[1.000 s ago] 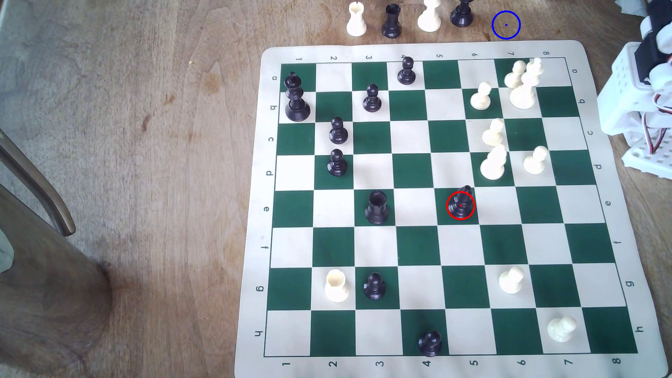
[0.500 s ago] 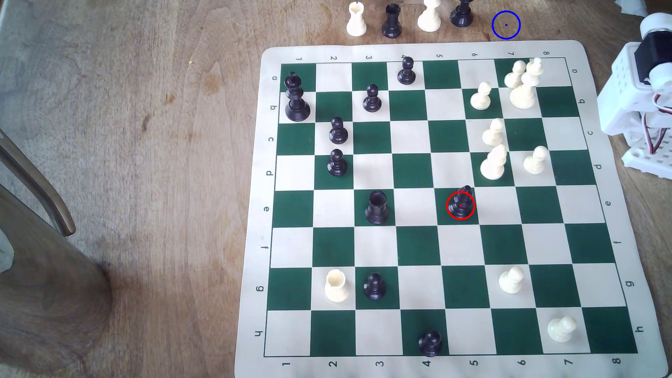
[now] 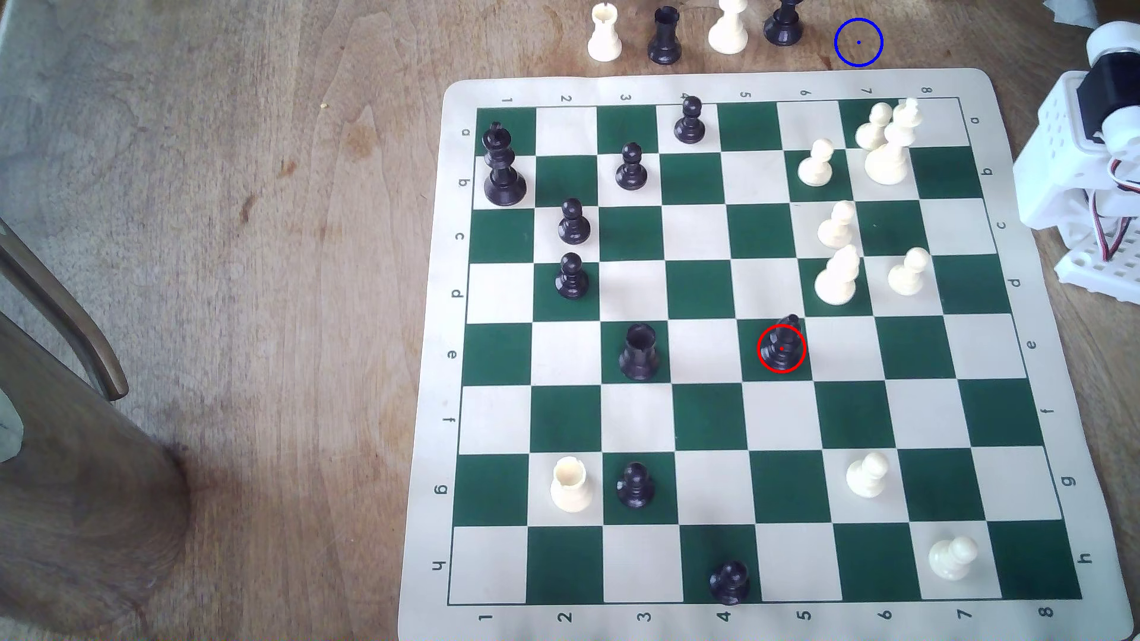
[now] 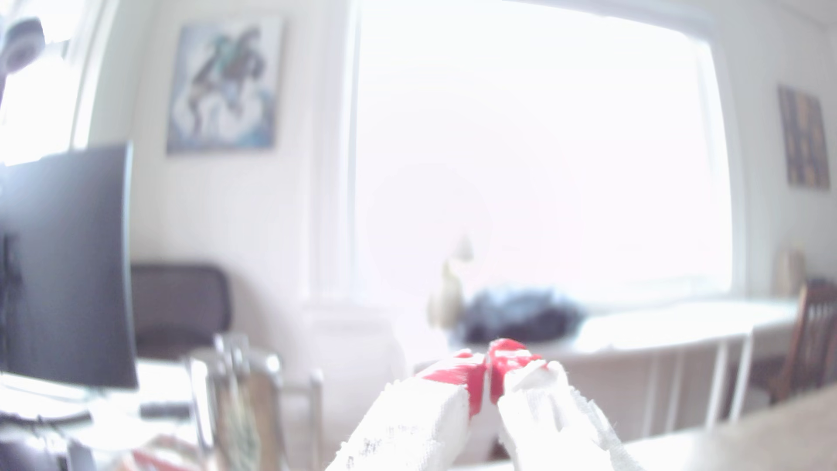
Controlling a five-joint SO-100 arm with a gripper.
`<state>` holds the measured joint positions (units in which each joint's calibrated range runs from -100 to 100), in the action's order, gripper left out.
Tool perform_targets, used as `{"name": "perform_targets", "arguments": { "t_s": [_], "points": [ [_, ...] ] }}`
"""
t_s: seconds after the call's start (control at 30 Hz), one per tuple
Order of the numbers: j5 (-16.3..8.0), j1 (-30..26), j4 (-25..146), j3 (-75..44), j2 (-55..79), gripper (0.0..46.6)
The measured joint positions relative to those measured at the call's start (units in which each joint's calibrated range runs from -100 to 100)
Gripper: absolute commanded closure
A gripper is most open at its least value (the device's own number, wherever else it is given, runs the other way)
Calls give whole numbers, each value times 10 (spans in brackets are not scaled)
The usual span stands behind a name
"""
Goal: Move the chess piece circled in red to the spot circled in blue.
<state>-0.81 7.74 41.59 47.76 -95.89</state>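
Zero contact so far: white cloth-wrapped end effector with red tips [image 4: 488, 362] closed on nothing, tips together, aimed out at a bright room rather than down at the board. Judged as early in the approach, arm already moving. White plastic arm base [image 3: 1086, 179] at the frame's right edge, just off the green-and-cream chess mat [image 3: 740, 83]. Glossy black bishop with pointed head [image 3: 782, 345], ringed in red, upright on a dark square right of centre. Next, by judgement: swing over the mat, open the tips, drop straight onto the slim head, close below it. Nearest crowding: tall cream piece [image 3: 836, 277] and cream pawn [image 3: 838, 223] just up-right, likely under the carry path. Farther, upper right: blue-ringed patch of bare brown wooden surface [image 3: 858, 42], off the mat; black off-board piece [image 3: 783, 24] near its left, so a tidy set-down needed.
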Motion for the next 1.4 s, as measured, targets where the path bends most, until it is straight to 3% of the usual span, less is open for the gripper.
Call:
{"name": "perform_targets", "arguments": {
  "t_s": [0.17,0.3,0.4,0.57,0.77,0.9,1.07,1.1,1.4],
  "points": [
    [0,-15,135,-29,0,459],
    [-6,-73,197,-33,9,429],
    [-18,-89,247,-44,55,413],
    [-31,-125,257,-45,153,430],
    [-77,-182,262,-153,386,457],
    [-130,-212,316,-249,556,450],
    [-165,-222,403,-343,715,376],
    [-167,-220,413,-346,742,314],
    [-193,-218,390,-302,789,229]
  ]
}}
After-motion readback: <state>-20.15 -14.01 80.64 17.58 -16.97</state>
